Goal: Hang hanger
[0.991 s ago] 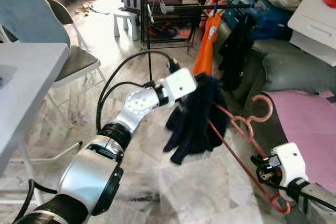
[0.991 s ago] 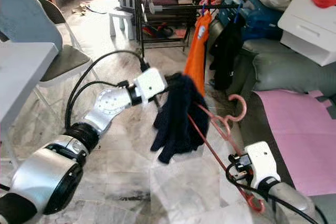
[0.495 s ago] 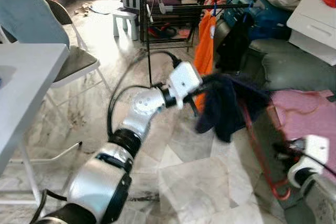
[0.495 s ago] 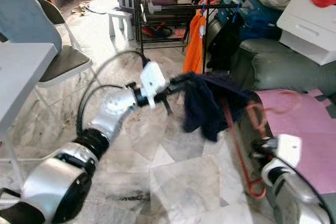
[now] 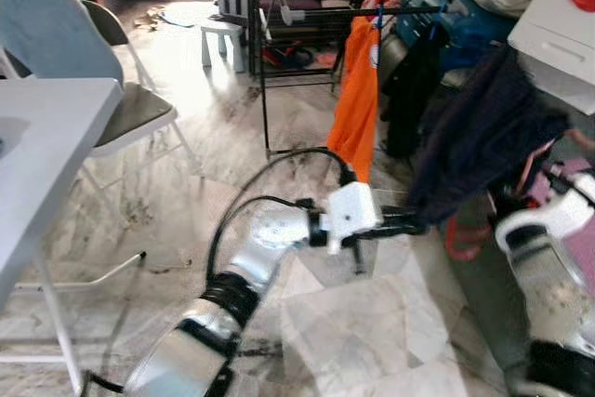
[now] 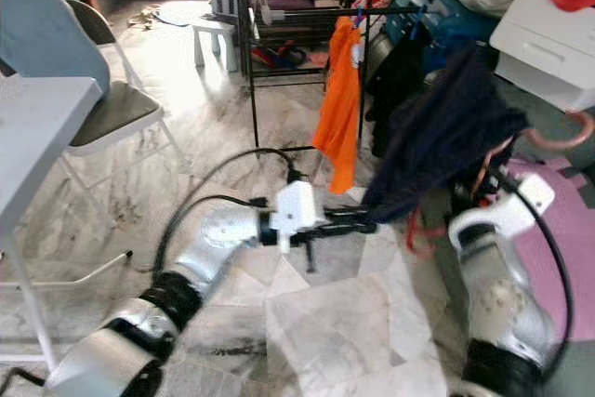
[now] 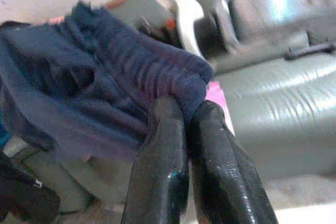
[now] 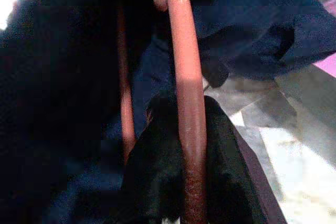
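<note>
1. Right now I am reaching my left gripper (image 5: 416,224) forward over the marble floor (image 5: 232,165), fingers pressed together and pinching the lower hem of the dark navy garment (image 5: 479,137).
2. Through my left wrist camera, my two black fingers (image 7: 168,145) are lying almost touching, with a fold of the navy cloth (image 7: 105,93) caught between their tips.
3. Meanwhile I am holding my right gripper (image 8: 184,145) closed around the pink hanger (image 8: 185,77); the wrist camera is showing the pink bar running straight between my dark fingers.
4. From the head camera, my right arm (image 6: 497,267) is standing up in front of the grey sofa (image 5: 521,118), and the hanger's pink hook (image 6: 567,137) is curling out just above it, near the sofa's pink cover (image 6: 567,248).
5. The navy garment is draping over the hanger and stretching down from my right gripper to my left one, so it is hanging tilted between the two.
6. The hanger is sitting in my grip and is not touching the black drying rack (image 5: 316,6), which is standing farther back across the floor.
7. An orange shirt (image 5: 359,99) and a black garment (image 5: 409,90) are hanging from the rack's near rail, side by side.
8. On my left, a white table's (image 5: 46,155) corner is jutting in, with a grey folding chair (image 5: 84,53) just behind it.
</note>
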{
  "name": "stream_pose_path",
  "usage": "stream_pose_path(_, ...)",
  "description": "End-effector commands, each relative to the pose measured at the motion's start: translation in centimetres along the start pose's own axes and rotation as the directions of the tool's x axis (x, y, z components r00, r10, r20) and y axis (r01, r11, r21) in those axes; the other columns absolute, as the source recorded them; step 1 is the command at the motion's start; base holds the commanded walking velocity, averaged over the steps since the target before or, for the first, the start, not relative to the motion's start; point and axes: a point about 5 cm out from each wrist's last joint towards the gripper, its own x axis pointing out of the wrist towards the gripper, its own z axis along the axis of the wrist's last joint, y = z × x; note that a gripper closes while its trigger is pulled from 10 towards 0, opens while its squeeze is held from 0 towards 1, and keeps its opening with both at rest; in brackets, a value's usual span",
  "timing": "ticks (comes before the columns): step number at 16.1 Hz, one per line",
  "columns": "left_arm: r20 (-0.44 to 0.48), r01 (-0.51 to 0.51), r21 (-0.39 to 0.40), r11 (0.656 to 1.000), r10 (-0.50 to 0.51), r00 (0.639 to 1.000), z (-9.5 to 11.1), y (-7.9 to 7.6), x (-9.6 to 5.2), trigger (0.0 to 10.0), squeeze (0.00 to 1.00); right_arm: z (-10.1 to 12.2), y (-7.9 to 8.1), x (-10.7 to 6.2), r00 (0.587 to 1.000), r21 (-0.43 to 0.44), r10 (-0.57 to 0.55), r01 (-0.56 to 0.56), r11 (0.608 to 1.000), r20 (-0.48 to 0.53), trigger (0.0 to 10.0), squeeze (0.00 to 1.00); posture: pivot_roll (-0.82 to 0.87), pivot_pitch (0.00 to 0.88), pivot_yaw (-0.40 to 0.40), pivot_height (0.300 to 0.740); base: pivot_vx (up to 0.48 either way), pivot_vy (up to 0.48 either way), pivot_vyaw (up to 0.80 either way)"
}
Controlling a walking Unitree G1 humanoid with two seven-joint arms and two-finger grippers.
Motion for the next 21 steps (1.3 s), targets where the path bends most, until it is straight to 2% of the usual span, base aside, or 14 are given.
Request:
stream_pose_path(1, -0.025, 0.057, 0.004, 0.998, -0.057, 0.998, -0.2, -0.8, 0.2, 10.0, 0.0, 2.9, 1.1, 0.2, 0.99, 0.043, 0.008, -0.014, 0.999, 0.141, 10.0, 0.0, -0.05, 0.0, -0.042, 0.74, 0.0, 0.0, 0.0)
stream_pose_path(2, -0.043, 0.049, 0.01, 0.999, -0.048, 0.998, -0.5, -0.9, 0.1, 10.0, 0.0, 3.6, 2.4, 0.6, 0.987, 0.081, 0.02, -0.033, 0.996, 0.158, 10.0, 0.0, -0.05, 0.0, -0.048, 0.74, 0.0, 0.0, 0.0)
stream_pose_path(3, -0.04, 0.025, 0.014, 1.0, -0.024, 0.999, -0.4, -0.7, 0.1, 10.0, 0.0, 2.5, 3.4, 0.7, 0.995, 0.022, 0.066, -0.068, 0.997, 0.072, 10.0, 0.0, -0.05, 0.0, -0.052, 0.74, 0.0, 0.0, 0.0)
stream_pose_path(4, -0.031, -0.048, 0.033, 0.998, 0.049, 0.998, 0.0, 0.0, 0.3, 10.0, 0.0, -1.1, 4.7, -0.3, 0.974, -0.139, 0.149, -0.174, 0.975, -0.171, 10.0, 0.0, -0.05, 0.0, -0.063, 0.74, 0.0, 0.0, 0.0)
stream_pose_path(5, -0.021, -0.111, 0.033, 0.993, 0.112, 0.993, 0.3, 0.6, 0.5, 10.0, 0.0, -3.9, 4.0, -2.1, 0.94, -0.145, 0.147, -0.199, 0.969, -0.307, 10.0, 0.0, -0.05, 0.0, -0.067, 0.74, 0.0, 0.0, 0.0)
stream_pose_path(7, -0.016, -0.181, 0.039, 0.983, 0.182, 0.983, 0.7, 1.3, 0.5, 10.0, 0.0, -5.9, 1.9, -4.4, 0.903, -0.172, 0.102, -0.189, 0.967, -0.417, 10.0, 0.0, -0.06, 0.0, -0.067, 0.74, 0.0, 0.0, 0.0)
stream_pose_path(9, -0.014, -0.253, 0.055, 0.966, 0.254, 0.967, 1.0, 2.1, 0.4, 10.0, 0.0, -7.3, 0.7, -7.4, 0.828, -0.287, 0.125, -0.325, 0.901, -0.547, 10.0, 0.0, -0.07, 0.0, -0.062, 0.74, 0.0, 0.0, 0.0)
stream_pose_path(10, -0.014, -0.259, 0.059, 0.964, 0.26, 0.965, 1.1, 2.2, 0.4, 10.0, 0.0, -7.3, 0.6, -7.7, 0.821, -0.297, 0.12, -0.333, 0.895, -0.558, 10.0, 0.0, -0.08, 0.0, -0.058, 0.74, 0.0, 0.0, 0.0)
stream_pose_path(12, -0.013, -0.374, 0.124, 0.919, 0.379, 0.925, 1.8, 4.3, 0.0, 10.0, 0.0, -7.3, -4.2, -9.6, 0.805, -0.426, -0.066, -0.24, 0.872, -0.59, 10.0, 0.0, -0.09, 0.0, -0.053, 0.74, 0.0, 0.0, 0.0)
stream_pose_path(14, -0.004, -0.441, 0.143, 0.886, 0.446, 0.895, 2.3, 5.6, -0.7, 10.0, 0.0, -7.1, -6.4, -10.0, 0.805, -0.429, -0.131, -0.164, 0.888, -0.579, 10.0, 0.0, -0.08, 0.0, -0.053, 0.74, 0.0, 0.0, 0.0)
stream_pose_path(16, -0.027, -0.465, 0.169, 0.869, 0.476, 0.879, 2.2, 6.1, -1.2, 10.0, 0.0, -7.1, -6.7, -10.2, 0.804, -0.422, -0.13, -0.16, 0.892, -0.581, 10.0, 0.0, -0.08, 0.0, -0.053, 0.74, 0.0, 0.0, 0.0)
stream_pose_path(19, -0.151, -0.565, 0.265, 0.781, 0.612, 0.776, 1.0, 8.1, -3.4, 10.0, 0.0, -6.8, -7.3, -11.1, 0.799, -0.402, -0.12, -0.16, 0.902, -0.589, 10.0, 0.0, -0.08, 0.0, -0.056, 0.74, 0.0, 0.0, 0.0)
stream_pose_path(20, -0.208, -0.578, 0.282, 0.766, 0.637, 0.742, 0.3, 8.4, -4.0, 10.0, 0.0, -6.6, -6.8, -11.3, 0.8, -0.381, -0.066, -0.21, 0.9, -0.596, 10.0, 0.0, -0.08, 0.0, -0.056, 0.74, 0.0, 0.0, 0.0)
stream_pose_path(21, -0.217, -0.577, 0.266, 0.772, 0.631, 0.745, 0.2, 8.3, -4.0, 10.0, 0.0, -6.4, -6.4, -11.4, 0.803, -0.365, -0.028, -0.239, 0.9, -0.595, 10.0, 0.0, -0.08, 0.0, -0.056, 0.74, 0.0, 0.0, 0.0)
